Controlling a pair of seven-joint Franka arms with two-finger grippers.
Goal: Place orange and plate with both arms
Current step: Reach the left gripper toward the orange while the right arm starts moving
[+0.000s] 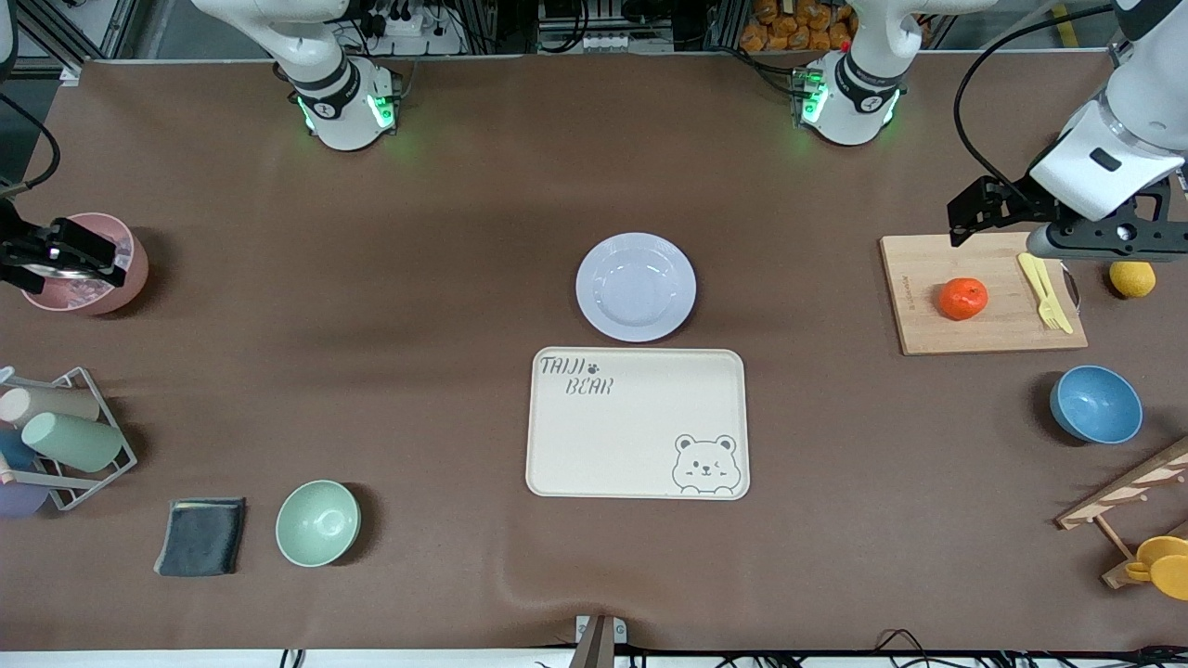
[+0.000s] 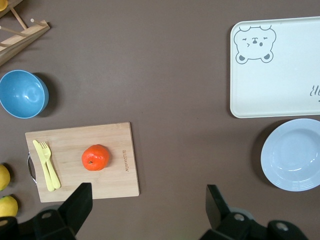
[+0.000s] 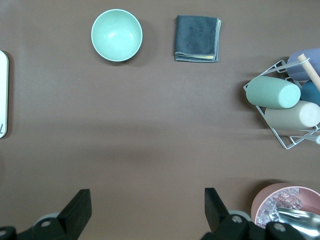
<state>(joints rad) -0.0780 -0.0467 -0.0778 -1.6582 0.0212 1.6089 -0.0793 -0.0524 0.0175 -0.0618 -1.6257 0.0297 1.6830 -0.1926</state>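
Note:
The orange (image 1: 962, 299) sits on a wooden cutting board (image 1: 928, 320) toward the left arm's end of the table; the left wrist view also shows it (image 2: 95, 157). The plate (image 1: 636, 286) lies empty at mid-table, just farther from the front camera than the cream bear tray (image 1: 637, 423), and shows in the left wrist view (image 2: 294, 155). My left gripper (image 1: 1100, 237) hangs open and empty above the board's outer end (image 2: 150, 202). My right gripper (image 1: 56, 255) hangs open and empty over a pink bowl (image 1: 93, 269) at the right arm's end (image 3: 147, 207).
A yellow fork (image 1: 1044, 290) lies on the board, a lemon-like fruit (image 1: 1132, 277) beside it. A blue bowl (image 1: 1096, 404) and wooden rack (image 1: 1128, 501) are nearer the front camera. A green bowl (image 1: 317, 522), grey cloth (image 1: 201, 536) and cup rack (image 1: 65, 445) stand toward the right arm's end.

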